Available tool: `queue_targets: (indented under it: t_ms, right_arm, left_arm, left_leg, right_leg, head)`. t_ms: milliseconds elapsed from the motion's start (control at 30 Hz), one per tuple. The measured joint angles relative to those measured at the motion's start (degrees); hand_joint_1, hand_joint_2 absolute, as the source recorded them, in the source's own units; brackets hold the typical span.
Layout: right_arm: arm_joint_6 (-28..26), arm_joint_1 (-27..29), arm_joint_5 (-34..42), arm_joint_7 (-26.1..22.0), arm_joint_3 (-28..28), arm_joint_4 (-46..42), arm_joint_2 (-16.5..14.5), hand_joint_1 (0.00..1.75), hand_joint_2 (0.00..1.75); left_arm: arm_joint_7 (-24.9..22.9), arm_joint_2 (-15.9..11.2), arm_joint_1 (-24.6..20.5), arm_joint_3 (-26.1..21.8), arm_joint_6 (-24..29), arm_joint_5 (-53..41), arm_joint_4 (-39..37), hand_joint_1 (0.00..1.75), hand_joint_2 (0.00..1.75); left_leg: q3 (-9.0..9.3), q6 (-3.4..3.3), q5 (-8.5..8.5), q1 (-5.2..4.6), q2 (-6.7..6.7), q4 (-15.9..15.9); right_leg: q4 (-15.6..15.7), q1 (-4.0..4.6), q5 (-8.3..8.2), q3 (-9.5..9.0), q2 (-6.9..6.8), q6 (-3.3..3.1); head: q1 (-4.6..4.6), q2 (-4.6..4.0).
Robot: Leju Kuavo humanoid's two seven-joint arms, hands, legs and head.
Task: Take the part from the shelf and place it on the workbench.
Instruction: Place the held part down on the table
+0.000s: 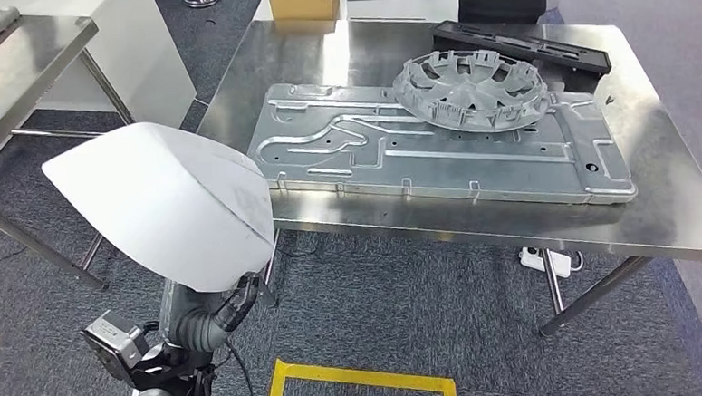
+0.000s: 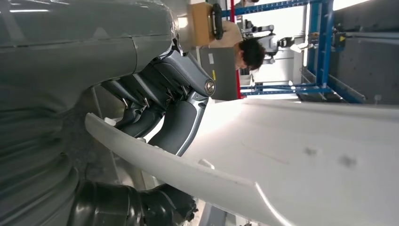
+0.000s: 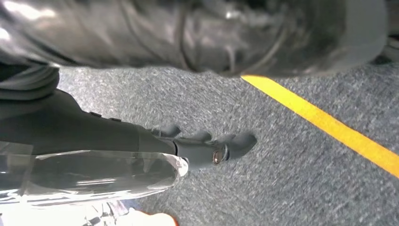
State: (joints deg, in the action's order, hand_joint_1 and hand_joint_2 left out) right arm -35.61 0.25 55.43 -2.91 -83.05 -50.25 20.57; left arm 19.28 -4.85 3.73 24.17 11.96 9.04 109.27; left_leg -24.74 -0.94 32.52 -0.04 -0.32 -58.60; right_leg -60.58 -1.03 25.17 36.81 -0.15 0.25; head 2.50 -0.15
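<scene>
The part is a large white curved shell (image 1: 166,203), held up over the floor in front of the workbench's (image 1: 674,208) left front corner. My left hand (image 1: 213,319) is under it, mostly hidden by the shell. In the left wrist view the hand (image 2: 160,99) grips the shell (image 2: 291,155) by its edge, dark fingers (image 2: 179,127) on one side and the thumb on the other. My right hand (image 3: 202,146) hangs over the grey carpet with its fingers stretched out, holding nothing.
On the steel workbench lie a big stamped metal plate (image 1: 472,160), a grey hubcap (image 1: 469,87) on top of it and a long black part (image 1: 521,44) at the back. Another steel table (image 1: 23,61) stands left. Yellow floor tape (image 1: 362,383) lies near. A person (image 2: 251,52) stands by blue racking (image 2: 324,47).
</scene>
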Motion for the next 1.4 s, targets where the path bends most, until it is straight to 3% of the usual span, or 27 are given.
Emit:
queue_targets:
  t_ms: [33, 100, 167, 233, 267, 300, 333, 367, 400, 433, 533, 567, 667, 733, 767, 833, 900, 933, 967, 1067, 1133, 1200, 1233, 1267, 1333, 1400]
  right_arm:
    - [-0.1, 0.0, 0.0, 0.1, -0.1, 0.0, 0.0, 0.00, 0.00]
    - [-0.1, 0.0, 0.0, 0.2, -0.2, 0.0, 0.0, 0.00, 0.00]
    - [-0.1, -0.2, 0.0, 0.4, -0.3, 0.0, 0.0, 0.00, 0.00]
    - [0.1, -0.2, 0.1, 0.4, -0.4, 0.1, 0.0, 0.00, 0.00]
    - [0.2, -0.2, 0.2, 0.4, -0.5, 0.1, 0.0, 0.00, 0.00]
    - [0.2, -0.2, 0.3, 0.3, -0.6, 0.2, 0.0, 0.00, 0.00]
    - [0.4, -0.2, 0.4, 0.2, -0.7, 0.3, 0.0, 0.00, 0.00]
    - [0.5, -0.2, 0.5, 0.1, -0.8, 0.3, -0.1, 0.00, 0.00]
    - [0.7, -0.4, 0.5, -0.1, -0.9, 0.4, -0.1, 0.00, 0.00]
    - [0.8, -0.5, 0.6, -0.2, -1.0, 0.4, -0.1, 0.00, 0.00]
    - [1.0, -0.9, 0.6, -0.4, -1.2, 0.6, -0.1, 0.00, 0.00]
    - [1.0, -1.0, 0.6, -0.6, -1.3, 0.6, -0.1, 0.00, 0.00]
    - [1.0, -1.2, 0.5, -0.7, -1.6, 0.6, -0.1, 0.00, 0.00]
    - [1.5, -1.2, 0.4, -0.8, -1.7, 0.8, -0.1, 0.00, 0.00]
    - [2.0, -1.2, 0.3, -0.9, -1.8, 1.0, -0.1, 0.00, 0.00]
    - [4.5, -1.2, 0.0, -1.8, -2.2, 2.1, 0.1, 0.00, 0.00]
    - [8.1, -1.7, -0.4, -3.2, -2.7, 4.1, 0.1, 0.00, 0.00]
    - [9.9, -2.1, -0.7, -3.7, -2.9, 5.3, 0.0, 0.00, 0.00]
    - [11.6, -2.6, -1.1, -4.0, -3.0, 6.5, -0.1, 0.00, 0.00]
    - [15.8, -4.3, -3.1, -4.3, -3.0, 10.4, -1.0, 0.00, 0.00]
    - [18.1, -5.7, -4.9, -3.9, -3.0, 12.9, -1.7, 0.00, 0.00]
    - [20.3, -7.0, -6.6, -3.5, -3.0, 15.2, -2.5, 0.00, 0.00]
    - [21.3, -7.6, -7.4, -3.4, -2.9, 16.4, -2.9, 0.00, 0.00]
    - [22.2, -8.0, -8.1, -3.4, -2.8, 17.5, -3.4, 0.00, 0.00]
    - [23.7, -8.6, -9.4, -3.5, -2.2, 19.5, -4.6, 0.00, 0.00]
    - [24.6, -9.0, -10.3, -3.3, -1.2, 21.2, -5.8, 0.00, 0.00]
  left_arm:
    - [0.0, 0.0, -0.1, 0.0, 0.0, -0.2, 0.0, 1.75, 1.75]
    - [0.0, 0.0, -0.3, 0.0, 0.0, -0.4, 0.1, 1.75, 1.75]
    - [0.0, 0.0, -0.3, 0.0, 0.0, -0.4, 0.1, 1.75, 1.75]
    - [0.0, 0.0, -0.3, 0.0, 0.0, -0.6, 0.1, 1.75, 1.75]
    - [0.0, 0.0, -0.3, 0.0, -0.1, -0.6, 0.1, 1.75, 1.75]
    - [0.0, 0.0, -0.4, 0.0, -0.1, -0.7, 0.1, 1.75, 1.75]
    - [0.0, 0.0, -0.4, 0.0, -0.1, -0.8, 0.1, 1.75, 1.75]
    - [-0.1, 0.0, -0.5, 0.1, -0.1, -0.9, 0.1, 1.75, 1.75]
    - [-0.2, 0.0, -0.5, 0.1, -0.1, -1.1, 0.0, 1.75, 1.75]
    - [-0.2, 0.0, -0.6, 0.2, -0.1, -1.2, 0.0, 1.75, 1.75]
    - [-0.3, 0.0, -1.0, 0.4, -0.1, -1.4, 0.1, 1.75, 1.75]
    - [-0.3, 0.1, -1.2, 0.5, -0.1, -1.4, 0.1, 1.75, 1.75]
    - [-0.5, 0.1, -1.5, 0.8, -0.2, -1.6, 0.1, 1.75, 1.75]
    - [-0.8, 0.1, -1.6, 1.1, -0.2, -2.1, 0.0, 1.75, 1.75]
    - [-1.0, 0.1, -1.9, 1.3, -0.2, -2.5, 0.0, 1.75, 1.75]
    - [-1.4, 0.3, -3.1, 1.8, -0.2, -3.6, -0.4, 1.75, 1.75]
    - [-2.3, 0.5, -5.9, 2.8, -0.2, -5.4, -1.4, 1.75, 1.75]
    - [-3.0, 0.7, -7.8, 3.3, -0.2, -6.3, -2.2, 1.75, 1.75]
    - [-3.8, 0.9, -9.9, 3.8, -0.2, -7.2, -3.4, 1.75, 1.75]
    - [-7.1, 2.0, -17.7, 5.3, -0.2, -11.1, -8.3, 1.75, 1.75]
    - [-9.8, 3.2, -23.9, 6.4, 0.1, -15.3, -12.9, 1.75, 1.75]
    - [-12.1, 4.3, -29.5, 7.6, 0.7, -20.8, -18.6, 1.75, 1.75]
    - [-13.1, 4.9, -32.0, 8.2, 1.1, -23.8, -21.6, 1.75, 1.75]
    - [-14.1, 5.6, -34.5, 8.9, 1.6, -27.3, -24.9, 1.75, 1.75]
    - [-16.3, 6.8, -39.5, 10.3, 2.7, -34.9, -31.4, 1.75, 1.75]
    - [-18.7, 8.0, -44.5, 12.0, 3.7, -42.6, -38.0, 1.75, 1.75]
  left_leg:
    - [-0.47, 0.21, -0.32, 0.07, 0.00, -1.7]
    - [-3.65, 0.58, 0.14, 0.24, 0.03, -7.0]
    - [-8.48, 0.80, 2.99, 0.28, 0.03, -12.8]
    - [-11.85, 0.70, 5.53, 0.29, 0.03, -14.3]
    - [-12.47, 0.48, 4.94, 0.26, 0.03, -12.9]
    - [-12.54, 0.12, 2.70, 0.18, 0.03, -10.3]
    - [-12.38, -0.38, -0.99, 0.01, 0.05, -7.2]
    - [-12.16, -0.85, -3.60, -0.27, 0.02, -4.8]
    - [-11.85, -1.21, -5.61, -0.54, -0.05, -3.1]
    - [-11.62, -1.48, -6.56, -0.74, -0.14, -2.2]
    - [-9.40, -2.18, -6.37, -0.76, -0.21, -0.6]
    - [-8.42, -2.47, -6.20, -0.75, -0.15, -0.1]
    - [-6.61, -3.00, -5.18, -0.76, -0.07, 0.6]
    - [-5.55, -3.01, -4.21, -0.75, -0.15, 0.5]
    - [-4.83, -2.92, -3.66, -0.72, -0.27, 0.5]
    - [-3.25, -2.57, -2.35, -0.64, -0.45, 0.5]
    - [-2.40, -2.02, -1.24, -0.67, -0.67, 0.4]
    - [-2.28, -1.71, -0.94, -0.71, -0.76, 0.2]
    - [-2.16, -1.40, -0.81, -0.74, -0.85, 0.1]
    - [-2.77, -0.58, 0.09, -0.65, -0.60, -1.7]
    - [-6.00, -0.07, 2.12, -0.39, -0.29, -7.3]
    - [-10.66, 0.38, 4.02, -0.04, -0.18, -13.8]
    - [-12.27, 0.55, 3.76, 0.14, -0.15, -15.1]
    - [-12.96, 0.66, 2.20, 0.34, -0.11, -14.4]
    - [-12.02, 0.74, -3.52, 0.63, -0.03, -8.5]
    - [-10.94, 0.53, -6.90, 0.49, 0.04, -3.0]
  right_leg:
    - [0.2, -0.07, 0.28, -0.64, 0.05, -0.45]
    - [0.6, 0.02, 1.04, -1.98, 0.07, -1.17]
    - [0.8, 0.20, 2.00, -3.12, 0.18, -1.49]
    - [0.9, 0.42, 3.21, -4.56, 0.35, -1.54]
    - [0.9, 0.54, 3.89, -5.46, 0.42, -1.52]
    - [0.9, 0.66, 4.60, -6.42, 0.45, -1.49]
    - [0.9, 0.76, 5.29, -7.20, 0.47, -1.44]
    - [0.9, 0.83, 5.94, -7.89, 0.61, -1.24]
    - [1.0, 0.83, 6.56, -8.31, 0.70, -0.93]
    - [0.7, 0.79, 6.86, -8.70, 0.78, -0.55]
    - [-1.1, 0.69, 6.55, -9.16, 0.48, 0.37]
    - [-2.7, 0.68, 6.70, -8.27, 0.32, 0.54]
    - [-11.3, 0.55, 9.94, -1.80, 0.15, 1.18]
    - [-13.9, 0.34, 10.94, 1.77, 0.14, 1.56]
    - [-12.7, 0.22, 9.82, 2.28, 0.14, 1.65]
    - [-6.4, 0.11, 4.21, 1.52, 0.12, 1.55]
    - [-1.4, 0.45, 0.16, 1.05, 0.04, 0.95]
    - [-0.6, 0.65, -0.53, 1.16, 0.02, 0.51]
    - [-0.5, 0.80, -0.19, 1.15, 0.00, 0.10]
    - [0.5, 0.48, -0.19, -0.22, -0.01, -0.95]
    - [1.1, 0.45, 0.01, -1.05, -0.04, -1.34]
    - [1.1, 0.45, 0.37, -1.44, 0.01, -1.51]
    - [1.1, 0.43, 0.61, -1.71, 0.07, -1.51]
    - [1.1, 0.39, 0.89, -2.10, 0.13, -1.43]
    - [1.0, 0.30, 1.56, -3.02, 0.20, -1.11]
    - [0.9, 0.27, 1.93, -3.40, 0.16, -0.60]
  head:
    - [0.01, 0.00]
    - [0.01, 0.00]
    - [-0.01, 0.00]
    - [0.00, 0.00]
    - [-0.01, 0.00]
    - [0.00, 0.00]
    - [0.02, 0.00]
    - [0.05, 0.00]
    - [0.04, 0.00]
    - [0.02, 0.00]
    - [0.03, 0.01]
    - [0.08, 0.01]
    - [0.20, 0.00]
    - [0.20, 0.00]
    - [0.21, 0.00]
    - [0.24, 0.00]
    - [0.15, 0.00]
    - [0.12, 0.00]
    - [0.04, 0.00]
    - [-0.01, 0.00]
    - [-0.03, 0.00]
    - [-0.03, 0.00]
    - [-0.04, 0.00]
    - [-0.04, 0.00]
    - [-0.02, 0.00]
    - [-0.01, 0.00]
